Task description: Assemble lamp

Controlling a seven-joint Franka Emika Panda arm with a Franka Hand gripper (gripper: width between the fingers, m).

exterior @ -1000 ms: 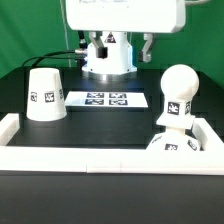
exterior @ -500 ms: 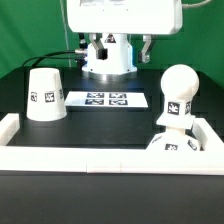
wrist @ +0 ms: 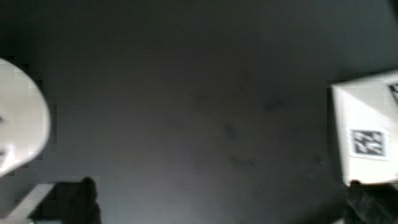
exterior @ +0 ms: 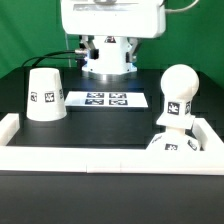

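Note:
The tapered white shade (exterior: 45,93) stands mouth down on the black table at the exterior view's left. The ball-shaped bulb (exterior: 178,92) stands upright on its stem at the right, just over the square base (exterior: 177,146); I cannot tell whether they are joined. My arm (exterior: 108,25) hangs high at the back centre, away from all three parts. In the wrist view my gripper (wrist: 217,205) is open and empty, with its dark fingertips (wrist: 63,200) wide apart over bare dark table. A white tagged part (wrist: 370,140) shows at one edge.
The marker board (exterior: 105,100) lies flat between the shade and the bulb. A low white wall (exterior: 90,159) runs along the front and up both sides. A curved white shape (wrist: 15,120) sits at the other edge of the wrist view; I cannot tell what it is.
The arm's upper body has shifted toward the exterior view's left. The shade, bulb and base have not moved.

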